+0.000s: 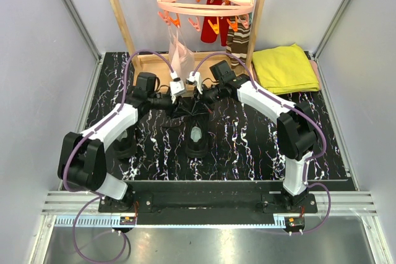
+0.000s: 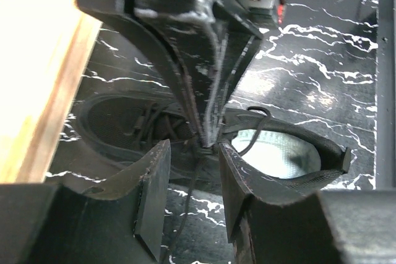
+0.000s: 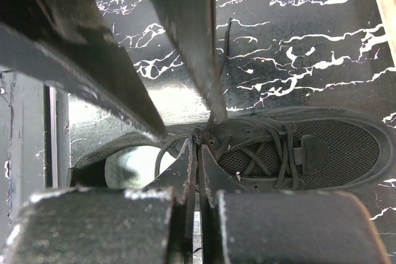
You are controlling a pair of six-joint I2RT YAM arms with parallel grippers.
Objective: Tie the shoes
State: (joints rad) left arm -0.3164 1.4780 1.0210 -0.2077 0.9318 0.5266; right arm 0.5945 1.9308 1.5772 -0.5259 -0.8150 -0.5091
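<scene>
At the centre of the table (image 1: 247,146), one black shoe (image 1: 198,145) stands upright on its sole, heel toward the arm bases and toe toward the far edge. Its pale insole (image 2: 272,153) is exposed through the opening. Both arms reach inward and meet above the laced section of this shoe.

Right gripper (image 3: 198,149): fingers pressed together, pinching a thin black lace (image 3: 275,146) just above the eyelet rows, at the throat of the shoe.

Left gripper (image 2: 193,153): fingers spread, with a clear gap between them. The fingertips sit on either side of the right gripper's tips, near the same pinch point. A lace strand passes down through the gap; no contact with either finger can be confirmed.

The remaining lace runs crossed over the tongue. One loose strand curls over the insole.

A second dark object (image 1: 124,148) lies partly hidden beneath the left arm; whether it is the other shoe cannot be told.

At the far edge of the table, a folded yellow cloth (image 1: 284,69) lies to the right. A pink clip hanger (image 1: 207,1) hangs above from a wooden frame (image 1: 117,10).
</scene>
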